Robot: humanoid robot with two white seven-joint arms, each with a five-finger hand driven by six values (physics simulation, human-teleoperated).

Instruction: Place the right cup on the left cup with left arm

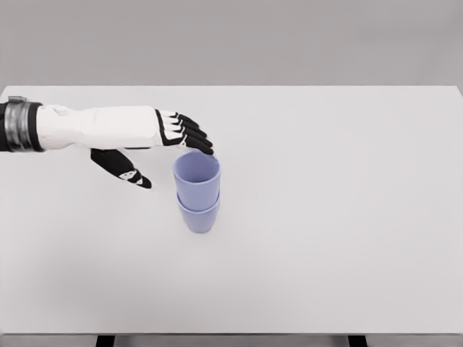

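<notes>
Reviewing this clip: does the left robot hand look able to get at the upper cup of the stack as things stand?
Probably yes. The left robot hand is open right beside the upper cup, fingertips at its rim, and nothing lies between them on the table.

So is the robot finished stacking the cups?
Nearly. The top cup already sits inside the bottom cup, upright on the table. The left robot hand is open beside the stack, holding nothing. All that looks left is pulling that arm away.
</notes>
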